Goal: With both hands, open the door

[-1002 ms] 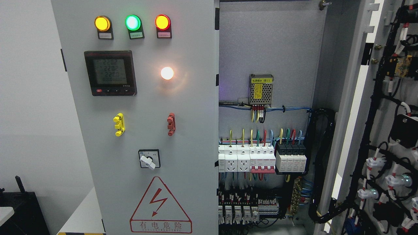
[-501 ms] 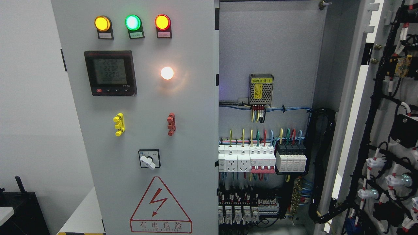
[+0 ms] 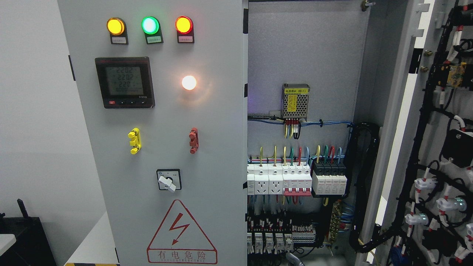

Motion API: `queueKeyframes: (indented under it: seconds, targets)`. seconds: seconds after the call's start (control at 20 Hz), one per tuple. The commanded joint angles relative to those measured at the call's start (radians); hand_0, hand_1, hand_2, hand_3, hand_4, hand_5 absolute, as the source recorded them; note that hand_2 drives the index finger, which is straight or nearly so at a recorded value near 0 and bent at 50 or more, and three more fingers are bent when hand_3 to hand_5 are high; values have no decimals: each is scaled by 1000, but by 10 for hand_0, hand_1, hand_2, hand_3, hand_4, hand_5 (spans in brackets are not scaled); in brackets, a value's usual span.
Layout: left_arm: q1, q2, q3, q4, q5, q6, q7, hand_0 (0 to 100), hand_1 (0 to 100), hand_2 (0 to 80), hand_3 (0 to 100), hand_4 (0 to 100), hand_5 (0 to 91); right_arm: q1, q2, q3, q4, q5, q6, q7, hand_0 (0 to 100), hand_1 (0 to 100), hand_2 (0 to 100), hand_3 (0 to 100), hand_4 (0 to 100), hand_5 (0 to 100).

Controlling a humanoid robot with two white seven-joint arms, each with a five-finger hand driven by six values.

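The cabinet's left door [image 3: 166,147] is closed; it is a grey panel with four lit lamps [image 3: 149,25], a meter [image 3: 125,82] and a rotary switch [image 3: 169,180]. The right door [image 3: 439,147] stands swung open at the picture's right, its inner face covered with black cable bundles. Between them the cabinet interior [image 3: 303,48] is exposed, with rows of breakers [image 3: 295,179]. A small grey tip [image 3: 294,259] pokes up at the bottom edge, right of the middle, in front of the lower terminals. It looks like part of my right hand; too little shows to tell its state. No left hand is in view.
A yellow clip [image 3: 134,140] and a red clip [image 3: 193,140] stick out of the left door. A power supply [image 3: 295,101] hangs on the back plate. A white wall [image 3: 37,111] and a black box [image 3: 22,240] lie to the left.
A small grey tip has come up at the bottom edge below the terminals. The meter's digits flickered. The doors have not moved.
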Motion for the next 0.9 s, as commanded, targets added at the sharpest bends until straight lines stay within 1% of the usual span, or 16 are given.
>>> queueKeyframes:
  seconds: [0.0, 0.1, 0.15, 0.35, 0.4, 0.55, 0.85]
  targets:
    - [0, 0, -1, -11, 0, 1, 0, 0, 0, 0, 0, 32, 0, -33, 42, 21, 25, -3, 20, 2, 0, 0, 0, 0, 0, 0]
    - [0, 0, 0, -11, 0, 1, 0, 0, 0, 0, 0, 32, 0, -41, 47, 24, 25, -3, 34, 2, 0, 0, 0, 0, 0, 0]
    - [0, 0, -1, -11, 0, 1, 0, 0, 0, 0, 0, 32, 0, -46, 55, 30, 25, -3, 37, 2, 0, 0, 0, 0, 0, 0]
    - [0, 0, 0, -11, 0, 1, 0, 0, 0, 0, 0, 32, 0, -86, 67, 31, 59, -2, 37, 2, 0, 0, 0, 0, 0, 0]
    - [0, 0, 0, -11, 0, 1, 0, 0, 0, 0, 0, 32, 0, -98, 74, 31, 74, -2, 37, 2, 0, 0, 0, 0, 0, 0]
    - [0, 0, 0, -11, 0, 1, 0, 0, 0, 0, 0, 32, 0, -115, 85, 34, 90, -2, 39, 2, 0, 0, 0, 0, 0, 0]
    - [0, 0, 0, -11, 0, 1, 0, 0, 0, 0, 0, 32, 0, -145, 122, 42, 123, 0, 62, 2, 0, 0, 0, 0, 0, 0]
